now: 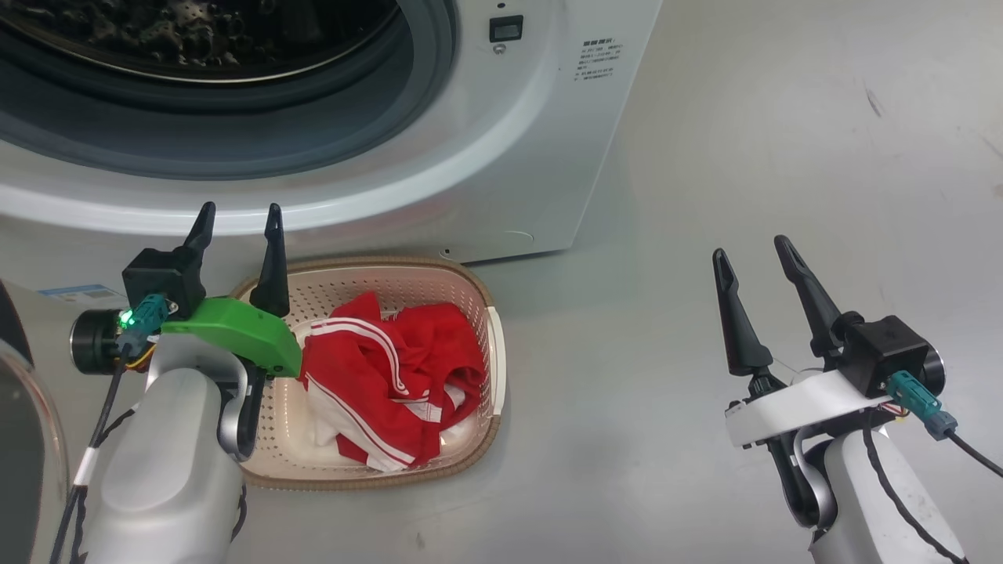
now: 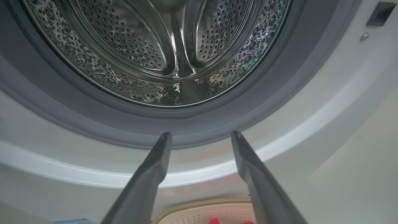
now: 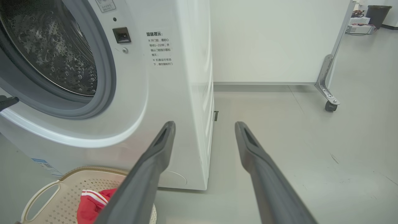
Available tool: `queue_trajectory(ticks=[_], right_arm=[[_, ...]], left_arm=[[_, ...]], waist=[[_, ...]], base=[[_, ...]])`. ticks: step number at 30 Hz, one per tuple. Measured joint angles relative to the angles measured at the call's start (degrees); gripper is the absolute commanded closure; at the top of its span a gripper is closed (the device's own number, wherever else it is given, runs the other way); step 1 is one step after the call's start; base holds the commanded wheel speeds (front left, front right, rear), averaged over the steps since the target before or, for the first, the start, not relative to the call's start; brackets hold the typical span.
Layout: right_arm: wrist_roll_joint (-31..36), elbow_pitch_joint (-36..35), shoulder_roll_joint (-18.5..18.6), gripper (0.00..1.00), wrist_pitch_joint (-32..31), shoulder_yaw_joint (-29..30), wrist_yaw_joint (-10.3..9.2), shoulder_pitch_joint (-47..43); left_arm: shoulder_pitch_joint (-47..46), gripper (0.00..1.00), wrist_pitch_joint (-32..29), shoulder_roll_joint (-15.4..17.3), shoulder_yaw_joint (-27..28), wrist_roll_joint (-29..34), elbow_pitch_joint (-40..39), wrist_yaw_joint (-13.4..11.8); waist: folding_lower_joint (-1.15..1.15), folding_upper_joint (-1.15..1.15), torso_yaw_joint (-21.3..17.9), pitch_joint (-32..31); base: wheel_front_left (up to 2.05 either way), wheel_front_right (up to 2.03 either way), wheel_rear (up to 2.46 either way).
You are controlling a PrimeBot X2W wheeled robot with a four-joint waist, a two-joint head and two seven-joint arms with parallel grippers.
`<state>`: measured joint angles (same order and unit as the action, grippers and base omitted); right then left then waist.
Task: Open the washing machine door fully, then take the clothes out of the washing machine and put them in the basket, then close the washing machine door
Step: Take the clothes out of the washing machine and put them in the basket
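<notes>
While the clothes (image 1: 392,376) lie in the basket (image 1: 392,262), I hold the left gripper (image 1: 240,207) and right gripper (image 1: 750,247) spread wide, empty.

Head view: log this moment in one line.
clothes in basket | washing machine drum bare | left gripper open, empty | right gripper open, empty

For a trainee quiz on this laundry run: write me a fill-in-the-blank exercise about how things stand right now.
1. The ____ clothes lie inside the cream basket.
2. The washing machine has a steel drum that looks ____ of laundry.
3. The left hand and the right hand both have their fingers ____, gripping nothing.
4. The basket stands on the grey floor in ____ of the washing machine.

Missing words: red; empty; open; front.
</notes>
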<state>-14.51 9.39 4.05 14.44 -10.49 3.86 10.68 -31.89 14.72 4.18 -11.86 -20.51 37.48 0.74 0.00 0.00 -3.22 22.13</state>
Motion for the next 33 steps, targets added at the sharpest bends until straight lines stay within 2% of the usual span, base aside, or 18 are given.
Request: queue_trajectory(ticks=[10,21,33], right_arm=[[0.0,0.7,0.5,0.00,0.0,0.9,-0.48,-3.7],[0.1,1.3,0.8,0.00,0.0,1.2,-1.07,-8.1],[0.2,1.1,1.0,0.00,0.0,1.1,-1.58,-11.9]], left_arm=[[6.3,0.00,0.0,0.0,0.6,2.5,-12.3,-1.9],[17.9,0.00,0.0,0.0,0.5,2.5,-17.5,-3.5],[26.5,0.00,0.0,0.2,-0.4,4.1,-21.7,-4.6]], waist=[[0.00,0.00,2.1,-5.6],[0.00,0.00,3.5,-11.6],[0.00,0.00,4.6,-16.9]], base=[[0.00,0.00,0.00],[0.00,0.00,0.00],[0.00,0.00,0.00]])
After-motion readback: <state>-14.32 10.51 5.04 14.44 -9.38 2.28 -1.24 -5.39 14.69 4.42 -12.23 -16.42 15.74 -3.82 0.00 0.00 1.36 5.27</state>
